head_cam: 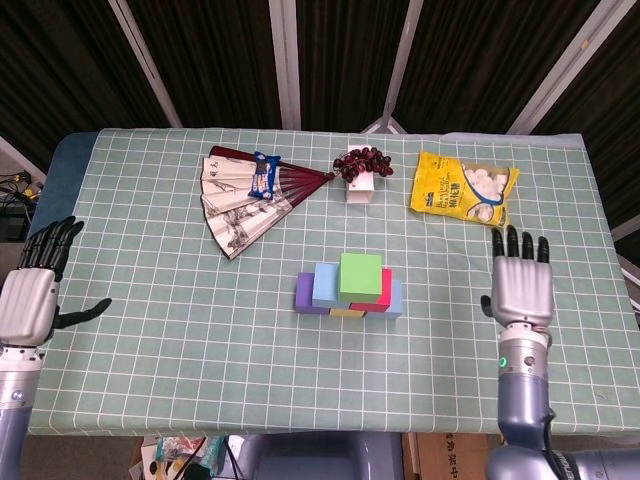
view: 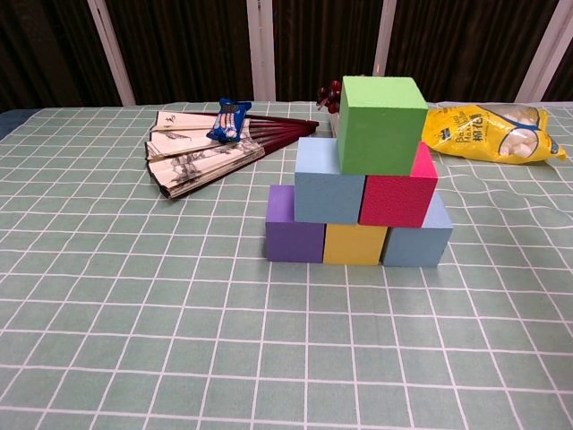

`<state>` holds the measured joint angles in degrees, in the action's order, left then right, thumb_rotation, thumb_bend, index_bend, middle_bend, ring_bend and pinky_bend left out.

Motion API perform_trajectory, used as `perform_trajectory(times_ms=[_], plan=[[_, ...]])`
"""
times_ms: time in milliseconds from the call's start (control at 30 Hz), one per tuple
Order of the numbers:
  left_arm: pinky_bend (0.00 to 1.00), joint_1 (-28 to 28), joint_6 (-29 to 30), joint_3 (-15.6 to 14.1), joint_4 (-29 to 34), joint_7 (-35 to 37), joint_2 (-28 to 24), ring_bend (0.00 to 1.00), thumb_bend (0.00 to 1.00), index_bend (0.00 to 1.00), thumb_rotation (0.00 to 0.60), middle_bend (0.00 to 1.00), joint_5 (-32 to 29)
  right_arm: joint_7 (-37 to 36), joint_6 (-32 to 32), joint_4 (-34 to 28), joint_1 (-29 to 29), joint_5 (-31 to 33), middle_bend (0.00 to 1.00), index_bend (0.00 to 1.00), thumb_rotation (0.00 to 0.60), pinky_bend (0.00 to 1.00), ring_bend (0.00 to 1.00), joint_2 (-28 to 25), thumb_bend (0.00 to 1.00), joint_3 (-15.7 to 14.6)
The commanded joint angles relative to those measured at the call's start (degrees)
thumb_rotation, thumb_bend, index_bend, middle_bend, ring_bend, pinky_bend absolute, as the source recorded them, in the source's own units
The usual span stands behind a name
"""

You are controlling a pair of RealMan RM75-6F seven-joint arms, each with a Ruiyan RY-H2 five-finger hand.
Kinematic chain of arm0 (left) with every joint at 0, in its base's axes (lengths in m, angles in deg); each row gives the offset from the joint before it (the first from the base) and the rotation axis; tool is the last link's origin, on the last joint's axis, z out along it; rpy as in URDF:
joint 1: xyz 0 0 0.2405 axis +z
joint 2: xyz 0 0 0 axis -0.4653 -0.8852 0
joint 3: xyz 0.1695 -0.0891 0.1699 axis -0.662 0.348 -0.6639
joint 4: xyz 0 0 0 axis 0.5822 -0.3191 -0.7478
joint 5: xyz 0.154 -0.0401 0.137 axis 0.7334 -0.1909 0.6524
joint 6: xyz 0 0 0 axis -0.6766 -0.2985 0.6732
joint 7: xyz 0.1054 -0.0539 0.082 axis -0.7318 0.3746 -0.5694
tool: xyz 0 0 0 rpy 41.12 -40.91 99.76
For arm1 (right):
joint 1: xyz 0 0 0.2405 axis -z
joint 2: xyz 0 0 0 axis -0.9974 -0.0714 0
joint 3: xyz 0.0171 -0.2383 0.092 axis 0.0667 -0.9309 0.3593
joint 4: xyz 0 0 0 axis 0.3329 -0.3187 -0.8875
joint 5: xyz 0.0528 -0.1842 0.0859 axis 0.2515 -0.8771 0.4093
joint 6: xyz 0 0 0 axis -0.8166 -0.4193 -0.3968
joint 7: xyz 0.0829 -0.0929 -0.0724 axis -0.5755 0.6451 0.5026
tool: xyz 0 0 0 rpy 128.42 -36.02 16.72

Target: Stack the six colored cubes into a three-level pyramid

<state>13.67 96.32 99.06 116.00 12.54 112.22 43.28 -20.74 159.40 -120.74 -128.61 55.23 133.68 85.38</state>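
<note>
Cube pyramid point(head_cam: 349, 285) well left of the open right hand point(head_cam: 520, 288)

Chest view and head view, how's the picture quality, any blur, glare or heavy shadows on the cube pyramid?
Chest view: the pyramid is sharp and evenly lit, with the green cube on top; only a faint shadow at the base, no glare. Head view: also sharp, lighting flat across the table; the backdrop behind is dark, and the yellow snack bag shows slight sheen.
</note>
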Motion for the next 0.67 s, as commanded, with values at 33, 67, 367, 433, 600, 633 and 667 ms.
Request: perform_trajectory(times_ms=[33,67,367,433,600,633,667], plan=[[0.00,0.59,1.28,-1.03,-2.62,-0.12,2.15,0.00,0.05,0.00,0.600,0.01,1.67,-15.43,-8.73,4.87,11.67,-15.28,0.05,0.00,0.600,0.02,0.00,-5.88,0.29,-10.99],[0.00,0.80,1.54,-1.35,-3.50,-0.11,2.85,0.00,0.05,0.00,0.600,0.01,1.92,-17.71,-9.72,5.74,13.22,-17.90,0.05,0.00,0.600,0.02,0.00,-6.40,0.29,-12.50],[0.00,2.91,3.51,-4.21,-9.33,1.39,5.46,0.00,0.05,0.00,0.600,0.00,5.05,-33.53,-9.55,18.36,24.91,-38.60,0.00,0.00,0.600,0.00,0.00,-5.11,0.29,-21.29],[0.00,3.65,4.06,-4.97,-10.32,1.75,5.58,0.00,0.05,0.00,0.600,0.00,5.68,-37.11,-8.30,22.94,27.46,-41.92,0.00,0.00,0.600,0.00,0.00,-4.02,0.29,-22.12],[0.00,5.15,5.46,-5.82,-12.14,2.14,6.10,0.00,0.05,0.00,0.600,0.00,6.28,-42.02,-6.75,29.36,30.49,-46.41,0.00,0.00,0.600,0.00,0.00,-3.25,0.29,-21.38],[0.00,5.26,5.48,-5.82,-12.34,2.16,6.18,0.00,0.05,0.00,0.600,0.00,6.18,-42.38,-6.45,30.11,30.79,-46.91,0.00,0.00,0.600,0.00,0.00,-3.05,0.29,-21.14],[0.00,5.40,5.41,-5.71,-12.58,2.29,6.31,0.00,0.05,0.00,0.600,0.00,5.74,-42.89,-6.23,31.02,31.18,-47.43,0.00,0.00,0.600,0.00,0.00,-2.71,0.29,-20.77]])
